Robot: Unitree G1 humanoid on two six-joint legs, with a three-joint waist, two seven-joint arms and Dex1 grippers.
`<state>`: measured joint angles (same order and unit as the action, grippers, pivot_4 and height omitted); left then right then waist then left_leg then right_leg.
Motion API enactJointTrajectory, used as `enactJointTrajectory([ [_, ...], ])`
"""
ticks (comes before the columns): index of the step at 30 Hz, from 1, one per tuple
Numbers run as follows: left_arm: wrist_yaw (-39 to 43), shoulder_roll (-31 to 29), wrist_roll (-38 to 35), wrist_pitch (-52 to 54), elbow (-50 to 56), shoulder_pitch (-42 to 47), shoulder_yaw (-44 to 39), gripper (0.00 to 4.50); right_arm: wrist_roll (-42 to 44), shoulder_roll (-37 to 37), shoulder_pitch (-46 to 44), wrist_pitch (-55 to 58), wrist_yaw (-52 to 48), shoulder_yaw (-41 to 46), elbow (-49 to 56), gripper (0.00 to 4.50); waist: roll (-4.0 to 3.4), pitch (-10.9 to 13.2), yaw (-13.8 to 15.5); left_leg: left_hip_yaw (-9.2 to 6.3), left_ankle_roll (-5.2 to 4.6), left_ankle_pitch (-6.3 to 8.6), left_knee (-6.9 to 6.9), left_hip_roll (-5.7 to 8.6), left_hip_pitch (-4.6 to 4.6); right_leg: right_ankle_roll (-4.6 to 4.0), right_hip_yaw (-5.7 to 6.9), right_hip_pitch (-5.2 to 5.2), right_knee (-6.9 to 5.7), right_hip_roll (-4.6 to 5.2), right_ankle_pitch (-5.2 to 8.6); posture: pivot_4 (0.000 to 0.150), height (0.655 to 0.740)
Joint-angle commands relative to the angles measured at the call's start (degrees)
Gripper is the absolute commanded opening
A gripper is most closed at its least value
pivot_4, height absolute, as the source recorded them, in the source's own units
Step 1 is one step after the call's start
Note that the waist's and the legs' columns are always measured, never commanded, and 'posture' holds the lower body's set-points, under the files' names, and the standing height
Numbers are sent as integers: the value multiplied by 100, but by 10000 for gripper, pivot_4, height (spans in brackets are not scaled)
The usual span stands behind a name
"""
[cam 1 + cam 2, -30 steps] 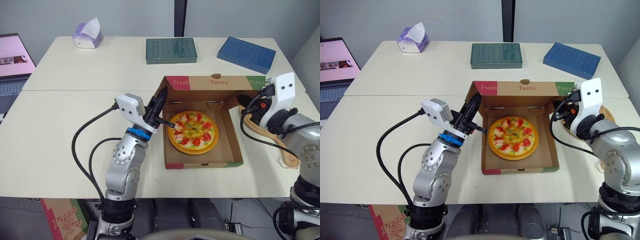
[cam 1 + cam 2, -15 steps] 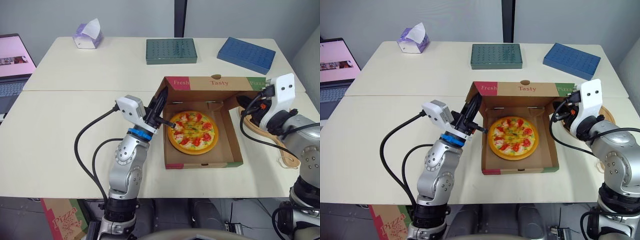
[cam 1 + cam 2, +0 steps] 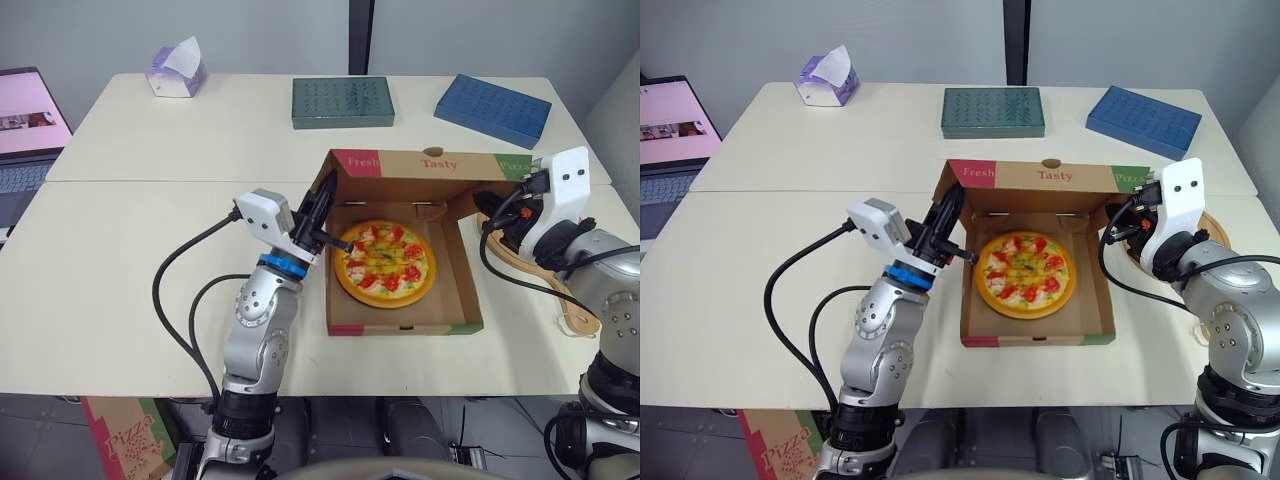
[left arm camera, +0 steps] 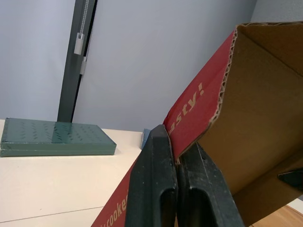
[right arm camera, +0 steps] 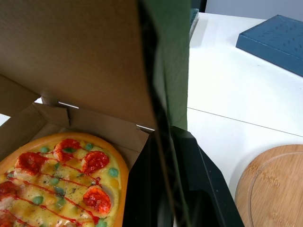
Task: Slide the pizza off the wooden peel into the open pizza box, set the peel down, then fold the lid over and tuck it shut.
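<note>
Left gripper (image 4: pixel 175 152) and right gripper (image 5: pixel 164 142) each pinched lid (image 3: pixel 1050 176) side flap; folding needed even, matched swing clearing pizza (image 3: pixel 1025 275).

Office/lab-type rm is suggested by pale counters (image 3: pixel 110 280) pushed together, an open laptop (image 3: pixel 25 130), tissue box (image 3: pixel 176 70) & plain grey wall (image 3: pixel 250 35).

Two cream tables butted together, seam running crosswise: far table (image 3: pixel 250 125), near table (image 3: pixel 90 300). Plain grey wall (image 3: pixel 250 35) behind, dark vertical post (image 3: pixel 360 35) at centre. On far table: tissue box (image 3: pixel 176 70) left, flat green box (image 3: pixel 342 101) middle, flat blue box (image 3: pixel 493 108) right. Open laptop (image 3: pixel 25 130) far left, screen lit pink. Printed carton (image 3: pixel 125 430) on floor below near table.
</note>
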<state>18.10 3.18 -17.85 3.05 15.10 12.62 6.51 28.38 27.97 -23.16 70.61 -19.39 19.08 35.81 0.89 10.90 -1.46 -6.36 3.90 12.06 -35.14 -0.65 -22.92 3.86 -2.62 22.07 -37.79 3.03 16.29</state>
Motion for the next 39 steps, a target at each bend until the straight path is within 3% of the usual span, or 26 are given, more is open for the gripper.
enactJointTrajectory([
  [1,383,253,-48,260,93,251,946,0,677,-128,-145,36,-482,-536,353,641,0,0,-1,0,0,0,0,0,0,0,0,0,0,0,0,1500,7400],
  [10,836,-1145,-956,1743,238,1249,-269,0,569,454,-219,-144,-821,-380,83,641,2,2,-17,-1,0,0,1,0,-2,25,2,2,1,0,14,1500,7400],
  [19,1590,-2121,-1930,3382,-505,2356,-897,0,468,744,-285,-460,-944,-600,-77,641,5,4,-41,-2,0,0,6,-1,-1,25,4,7,0,-1,15,1500,7400],
  [23,2405,-2838,-2121,4114,-1118,2830,-908,0,392,883,-453,-619,-1039,-783,-313,641,9,6,-50,-2,0,0,7,-1,-1,25,3,11,-5,-2,15,1500,7400],
  [33,3322,-3137,-1577,3419,-1813,3173,-775,0,387,969,-652,-770,-1072,-887,-616,641,9,6,-58,1,0,0,20,-4,-2,1,2,18,-3,-1,1,1500,7400],
  [39,3462,-3120,-1281,3082,-2095,3284,-796,0,398,999,-639,-776,-1090,-849,-625,641,9,6,-54,1,1,0,19,-4,-2,0,2,18,-3,-1,0,1500,7400],
])
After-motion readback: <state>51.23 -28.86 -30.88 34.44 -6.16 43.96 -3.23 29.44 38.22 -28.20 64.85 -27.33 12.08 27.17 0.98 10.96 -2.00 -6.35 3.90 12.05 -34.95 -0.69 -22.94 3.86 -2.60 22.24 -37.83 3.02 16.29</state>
